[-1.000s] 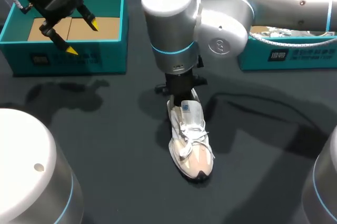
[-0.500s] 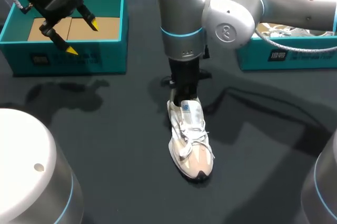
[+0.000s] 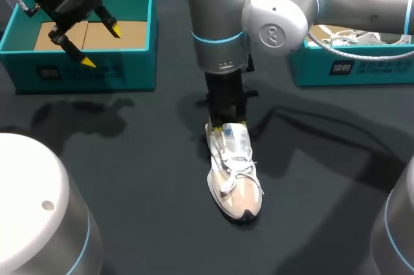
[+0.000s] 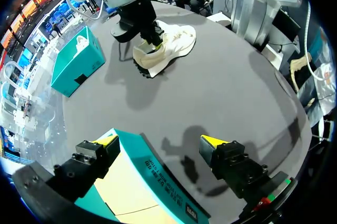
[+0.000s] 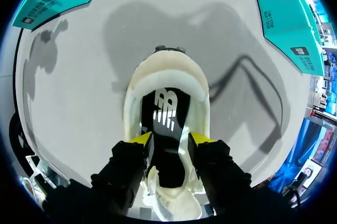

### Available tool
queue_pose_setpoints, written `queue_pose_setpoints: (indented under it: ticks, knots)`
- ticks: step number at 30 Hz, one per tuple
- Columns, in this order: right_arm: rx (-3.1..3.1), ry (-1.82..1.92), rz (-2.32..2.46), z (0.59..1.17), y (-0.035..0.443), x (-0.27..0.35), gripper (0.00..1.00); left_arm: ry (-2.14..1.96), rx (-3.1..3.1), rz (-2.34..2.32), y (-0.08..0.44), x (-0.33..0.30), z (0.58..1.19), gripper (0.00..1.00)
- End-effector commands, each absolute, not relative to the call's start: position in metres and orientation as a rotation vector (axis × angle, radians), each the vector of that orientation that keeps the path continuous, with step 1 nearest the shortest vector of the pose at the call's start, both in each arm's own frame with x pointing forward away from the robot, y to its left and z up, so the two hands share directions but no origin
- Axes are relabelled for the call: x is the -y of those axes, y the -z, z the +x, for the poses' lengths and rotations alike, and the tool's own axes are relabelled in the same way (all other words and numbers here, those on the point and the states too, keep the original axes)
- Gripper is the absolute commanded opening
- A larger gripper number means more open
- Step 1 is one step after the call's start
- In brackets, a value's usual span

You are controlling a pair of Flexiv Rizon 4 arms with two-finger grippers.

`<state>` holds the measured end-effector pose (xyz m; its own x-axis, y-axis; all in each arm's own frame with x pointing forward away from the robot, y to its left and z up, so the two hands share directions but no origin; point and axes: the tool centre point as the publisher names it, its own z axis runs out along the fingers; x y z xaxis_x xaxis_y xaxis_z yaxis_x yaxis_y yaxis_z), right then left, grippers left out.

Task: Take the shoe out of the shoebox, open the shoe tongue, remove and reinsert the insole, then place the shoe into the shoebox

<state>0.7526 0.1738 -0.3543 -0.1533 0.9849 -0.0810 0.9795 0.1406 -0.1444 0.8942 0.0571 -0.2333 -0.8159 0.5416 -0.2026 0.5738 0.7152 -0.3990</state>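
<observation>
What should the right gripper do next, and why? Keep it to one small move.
Probably lower the right gripper a little and pinch the black insole: its open yellow tips sit at the mouth of the sneaker, the insole exposed between them, apparently not yet gripped.

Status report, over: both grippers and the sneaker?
Left gripper open over teal cardboard shoebox. Right gripper open, tips at collar of white-and-beige sneaker, above its black insole. Sneaker upright on dark table; second teal box well aside.

shoe (image 3: 234,175): white and beige sneaker with white laces, upright on its sole, centre of the frame, toe toward the lower edge
insole (image 5: 167,121): black with white print, lying inside the shoe
shoebox (image 3: 97,68): teal, open, upper left
</observation>
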Motion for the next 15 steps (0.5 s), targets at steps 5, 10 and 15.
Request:
queue_pose_setpoints:
  ticks: [5,10,15]
  knots:
    - [2.343,-0.265,-2.027,0.7493,0.3534,-0.1751,0.46,0.695,-2.845,0.928,0.2331,-0.0570,0.8946,1.00]
    - [2.337,-0.260,-2.018,0.7468,0.3546,-0.1753,0.50,0.695,-2.845,0.928,0.2331,-0.0570,0.8946,1.00]
    - [2.324,-0.256,-2.010,0.7437,0.3567,-0.1748,0.89,0.695,-2.845,0.928,0.2331,-0.0570,0.8946,1.00]
